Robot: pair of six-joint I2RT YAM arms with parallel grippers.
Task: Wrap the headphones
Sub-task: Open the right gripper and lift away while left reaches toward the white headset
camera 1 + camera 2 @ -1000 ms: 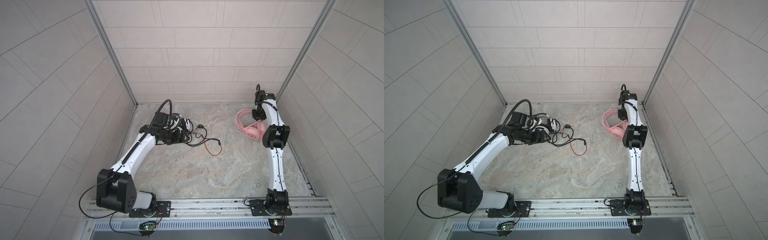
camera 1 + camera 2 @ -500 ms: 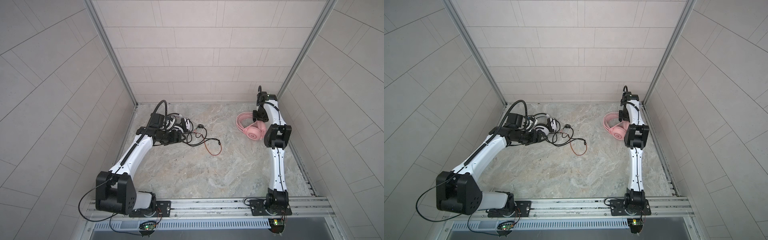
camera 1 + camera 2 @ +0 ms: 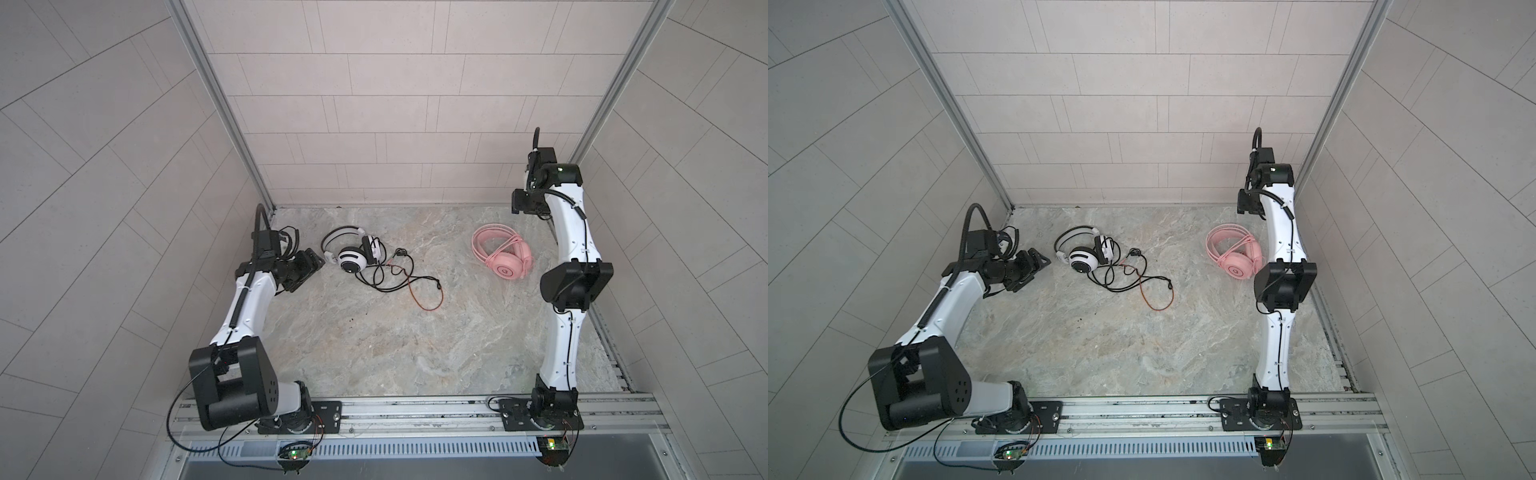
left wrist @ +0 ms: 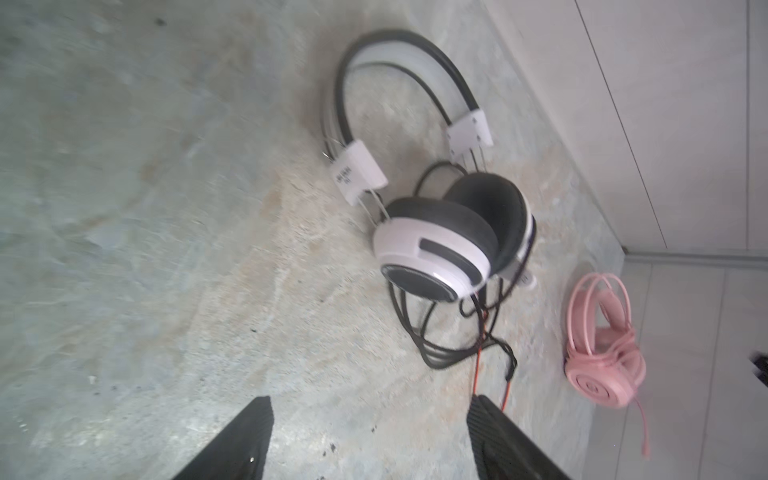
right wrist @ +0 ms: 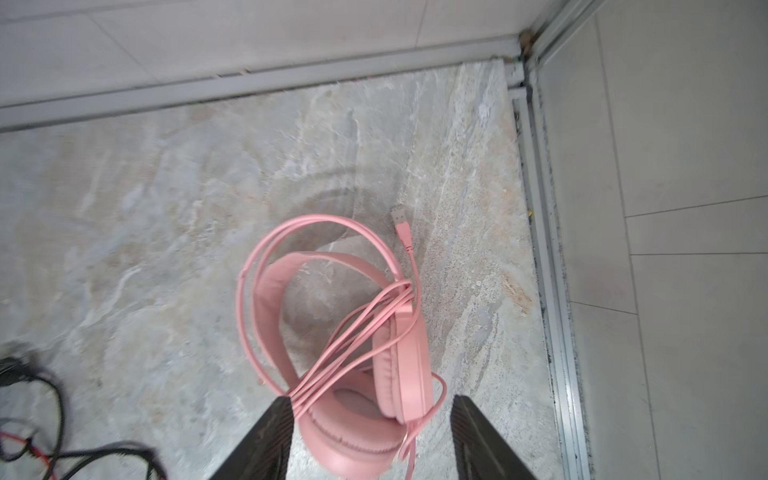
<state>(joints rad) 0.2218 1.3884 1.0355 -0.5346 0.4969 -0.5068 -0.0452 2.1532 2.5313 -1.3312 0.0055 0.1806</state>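
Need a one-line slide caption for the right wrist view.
Right claw open over the pink headset, its cable wound around it, plug loose on the marble table.

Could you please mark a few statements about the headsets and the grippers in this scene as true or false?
1. The pink cable is looped around the pink headset. True.
2. The black cable is wound tightly around the white-and-black headset. False: it lies in loose loops on the table beside it.
3. The left gripper is shut on the white-and-black headset. False: it is open, apart from the headset, and holds nothing.
4. The two headsets lie apart on the table. True.
5. The right gripper is clamped shut. False: its fingers stand apart.
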